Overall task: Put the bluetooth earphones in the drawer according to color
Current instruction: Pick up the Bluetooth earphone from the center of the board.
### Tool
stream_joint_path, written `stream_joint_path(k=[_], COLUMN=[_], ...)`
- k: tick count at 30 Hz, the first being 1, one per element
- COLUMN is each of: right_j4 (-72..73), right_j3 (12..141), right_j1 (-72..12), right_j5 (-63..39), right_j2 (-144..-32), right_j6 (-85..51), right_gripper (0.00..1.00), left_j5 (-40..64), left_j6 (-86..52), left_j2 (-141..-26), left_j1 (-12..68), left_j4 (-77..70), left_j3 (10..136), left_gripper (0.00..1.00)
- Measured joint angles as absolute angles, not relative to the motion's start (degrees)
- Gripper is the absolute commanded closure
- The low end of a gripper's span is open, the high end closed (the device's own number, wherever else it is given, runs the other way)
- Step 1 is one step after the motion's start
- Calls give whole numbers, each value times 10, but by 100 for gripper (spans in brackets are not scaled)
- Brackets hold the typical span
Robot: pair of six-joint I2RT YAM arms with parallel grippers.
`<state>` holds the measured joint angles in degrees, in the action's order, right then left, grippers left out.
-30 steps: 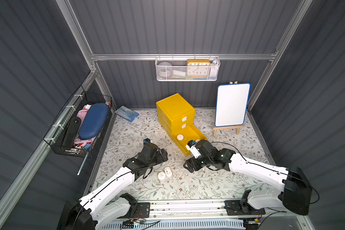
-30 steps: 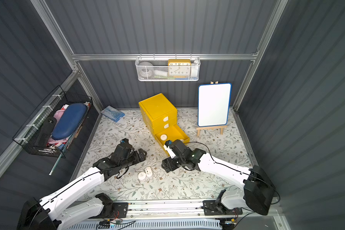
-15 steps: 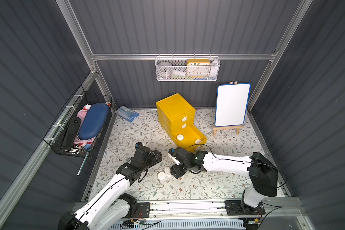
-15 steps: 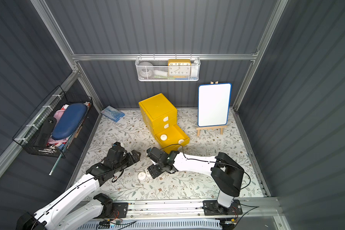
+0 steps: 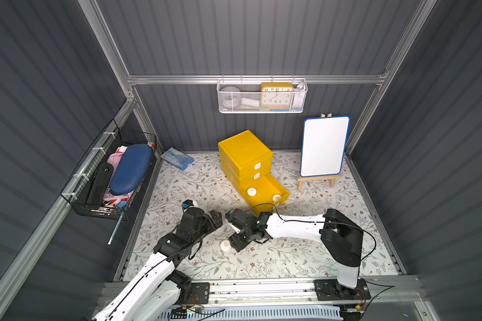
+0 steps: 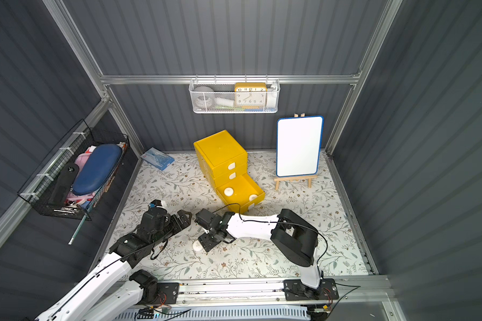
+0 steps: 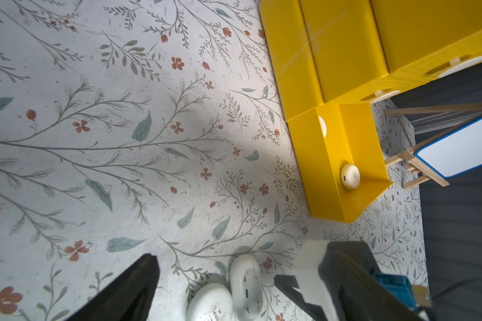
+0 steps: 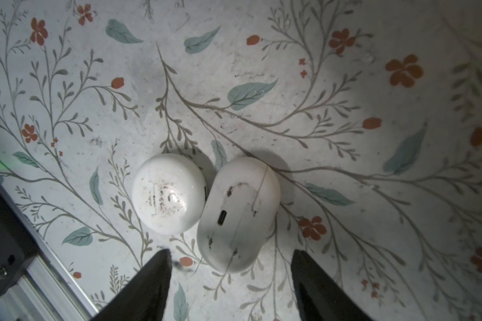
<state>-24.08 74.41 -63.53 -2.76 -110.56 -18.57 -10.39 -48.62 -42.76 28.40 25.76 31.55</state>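
Pick step, whites. R gripper (image 8: 231, 254) low over oblong white case (image 8: 238, 214) on the mat (image 8: 345, 83) — fingers part-open either side, nothing gripped. L gripper (image 5: 217, 219) wide open, empty. Next: pinch w/o shoving the touching round case (image 8: 169, 194) — then to the open bottom drawer (image 5: 283, 191).

Right pincer (image 8: 231, 254): oval case (image 8: 238, 214) in tip gap, round case (image 8: 169, 193) touching it crowds one finger; bare mat (image 8: 359, 236) past other; left pincer (image 5: 216, 218) close opposite.

Robot test booth in a lab.
Grey ribbed walls (image 5: 262, 39) and aluminium frame (image 5: 178, 79) at top; left arm (image 5: 156, 273) and right arm (image 5: 295, 226) on a metal rail (image 5: 262, 289) at the lower edge.
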Motion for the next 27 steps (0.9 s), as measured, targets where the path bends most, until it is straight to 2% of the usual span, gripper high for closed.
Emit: stream_joint_path(k=[3,6,16,20,27], right_j4=[-256,-275,-301,-301,-294], right_j3=[766,777,805,807,797], right_j1=[-638,-638,-637,-637,-636], right_j5=[-9,14,43,49,65], right_j2=[-1128,-1140,-1168,-1168,-1153], right_j6=[-192,-197,-203,-206,-207], right_gripper=[41,43,38,47,56], left_j5=[-110,-117,-122,-122,-122], left_j6=[-490,-492,-494,-494,-494], left_j2=[-423,-415,-412,-416,-422], left_j1=[284,284,284,284,284], left_j4=[265,271,275,275,274], left_j3=[316,316,316,316,316], left_gripper=[1,1,1,1,1])
